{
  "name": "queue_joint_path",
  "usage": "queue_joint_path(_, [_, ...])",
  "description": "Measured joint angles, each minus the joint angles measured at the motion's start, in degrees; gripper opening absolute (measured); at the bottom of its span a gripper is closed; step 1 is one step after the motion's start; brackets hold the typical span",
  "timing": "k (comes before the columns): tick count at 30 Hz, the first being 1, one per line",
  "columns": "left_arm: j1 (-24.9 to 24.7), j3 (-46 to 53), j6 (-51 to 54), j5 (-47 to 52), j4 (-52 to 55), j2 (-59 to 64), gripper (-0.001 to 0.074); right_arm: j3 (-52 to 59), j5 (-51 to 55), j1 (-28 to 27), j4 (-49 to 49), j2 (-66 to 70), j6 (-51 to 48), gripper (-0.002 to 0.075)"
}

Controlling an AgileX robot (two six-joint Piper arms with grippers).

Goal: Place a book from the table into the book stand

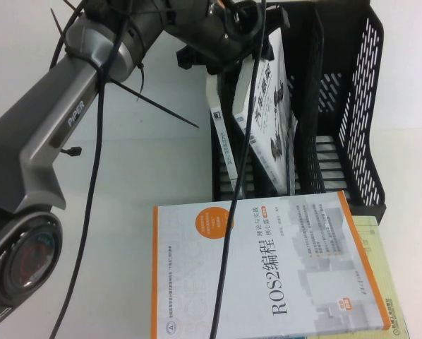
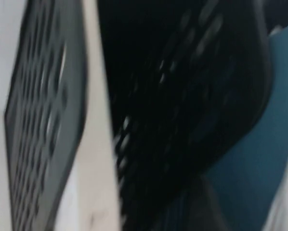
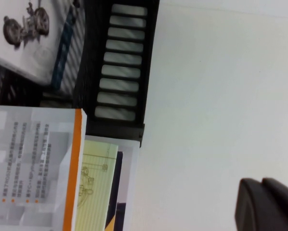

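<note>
While the left arm reaches across the high view from the near left, we find the book (image 1: 271, 106) standing in the book stand (image 1: 352, 106), in a left-hand slot, its long axis running up and down. It leans, its top edge tipped toward the left gripper (image 1: 228, 42), its cover with black title facing right, its lower edge down in the rack. We record the left gripper at the book's top edge, over the rack's far left; cables and the wrist body cover its fingers, so we cannot tell whether they grip. The left wrist view gives a blurred perforated rack wall (image 2: 43, 120), a pale edge beside it and a large teal-blue surface at the right.

The right gripper (image 3: 267, 204) shows as a dark tip at one corner of its own view, over bare table (image 3: 221, 96), clear of the rack; whether it is parted we cannot tell. A ROS2 book (image 1: 267, 272) lies flat on the table nearer the robot, atop other books, its near end cut off.
</note>
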Motion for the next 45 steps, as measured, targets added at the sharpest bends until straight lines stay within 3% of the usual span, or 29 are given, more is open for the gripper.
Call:
queue_joint_path(3, [0.2, -0.2, 4.3, -2.9, -2.0, -0.1, 0.0459, 0.0, 0.2, 0.0, 0.0, 0.0, -0.1, -0.0002])
queue_joint_path(6, [0.4, -0.3, 8.0, -4.2, -3.1, -0.7, 0.0465, 0.6, 0.2, 0.0, 0.1, 0.0, -0.4, -0.0002])
queue_joint_path(10, [0.5, -0.3, 10.5, -4.3, -1.1, -2.9, 0.0381, 3.2, 0.0, 0.0, 0.1, 0.0, -0.9, -0.0002])
queue_joint_path(20, [0.5, -0.3, 12.3, 3.6, 13.7, -13.9, 0.0041, 9.3, 0.4, 0.0, 1.2, -6.7, -3.5, -0.0002])
queue_joint_path(31, [0.3, 3.8, 13.5, 11.9, 21.7, -29.1, 0.0002, 24.4, -0.6, 0.0, 4.8, -29.4, -5.6, -0.0002])
queue_joint_path(37, [-2.8, 23.0, 14.4, 6.2, 21.7, -39.6, 0.0001, 37.7, -8.6, 0.0, 11.0, -41.8, -5.6, -0.0002])
queue_joint_path(45, [-5.1, 61.1, 14.4, -20.1, 17.7, -54.3, 0.0001, 47.4, -17.7, 0.0, 14.4, -49.5, -5.6, -0.0002])
